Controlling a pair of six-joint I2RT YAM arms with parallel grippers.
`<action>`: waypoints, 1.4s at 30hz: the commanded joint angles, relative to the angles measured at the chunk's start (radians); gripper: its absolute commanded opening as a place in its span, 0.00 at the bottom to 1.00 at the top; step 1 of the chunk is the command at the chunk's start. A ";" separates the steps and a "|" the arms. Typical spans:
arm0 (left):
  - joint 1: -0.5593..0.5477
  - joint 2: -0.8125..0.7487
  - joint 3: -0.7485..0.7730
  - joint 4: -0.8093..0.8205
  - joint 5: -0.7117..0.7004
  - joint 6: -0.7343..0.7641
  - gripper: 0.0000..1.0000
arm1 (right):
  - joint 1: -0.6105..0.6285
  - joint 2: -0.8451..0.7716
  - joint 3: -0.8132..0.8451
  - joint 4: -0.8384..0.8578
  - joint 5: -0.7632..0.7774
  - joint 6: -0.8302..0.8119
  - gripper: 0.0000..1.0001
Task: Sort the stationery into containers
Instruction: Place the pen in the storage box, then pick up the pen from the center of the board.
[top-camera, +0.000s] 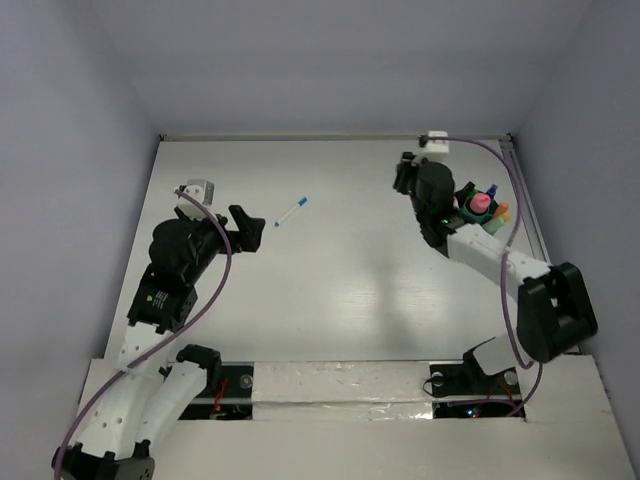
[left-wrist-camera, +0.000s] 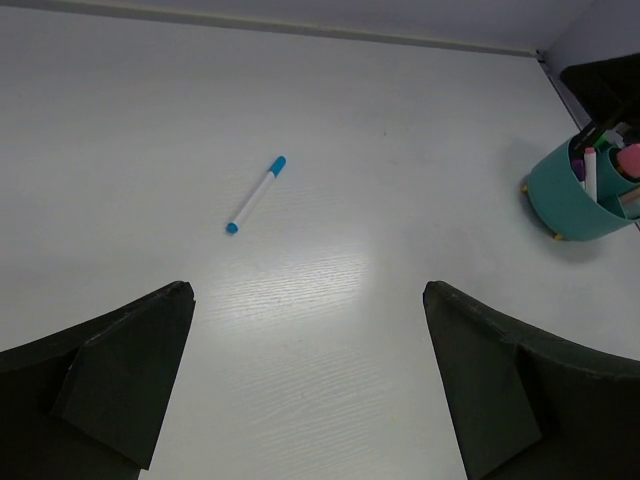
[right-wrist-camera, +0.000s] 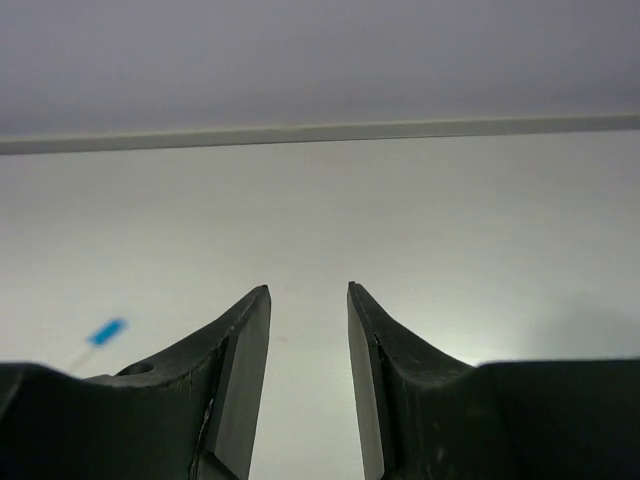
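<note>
A thin white marker with a blue cap (top-camera: 291, 211) lies alone on the white table; it also shows in the left wrist view (left-wrist-camera: 255, 195) and blurred in the right wrist view (right-wrist-camera: 105, 332). My left gripper (top-camera: 253, 228) is wide open and empty, just short of the marker's left end (left-wrist-camera: 307, 290). The round teal holder (top-camera: 478, 215) stands at the far right with several stationery pieces in it, among them a pink-topped piece (top-camera: 481, 202); it also shows in the left wrist view (left-wrist-camera: 570, 195). My right gripper (top-camera: 404, 176) is just left of the holder, empty, its jaws a narrow gap apart (right-wrist-camera: 308, 288).
The back wall's edge (top-camera: 330, 137) runs behind the table. The right table edge (top-camera: 530, 215) is close beside the holder. A white strip (top-camera: 340, 385) lies across the near edge between the arm bases.
</note>
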 joint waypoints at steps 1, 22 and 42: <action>0.024 0.016 -0.001 0.041 0.013 0.000 0.99 | 0.125 0.153 0.205 -0.198 -0.110 0.156 0.43; 0.043 0.000 -0.006 0.050 0.051 -0.003 0.99 | 0.321 0.976 1.101 -0.665 -0.127 0.468 0.87; 0.024 -0.027 -0.001 0.044 0.045 0.000 0.99 | 0.370 1.162 1.308 -0.865 -0.072 0.288 0.32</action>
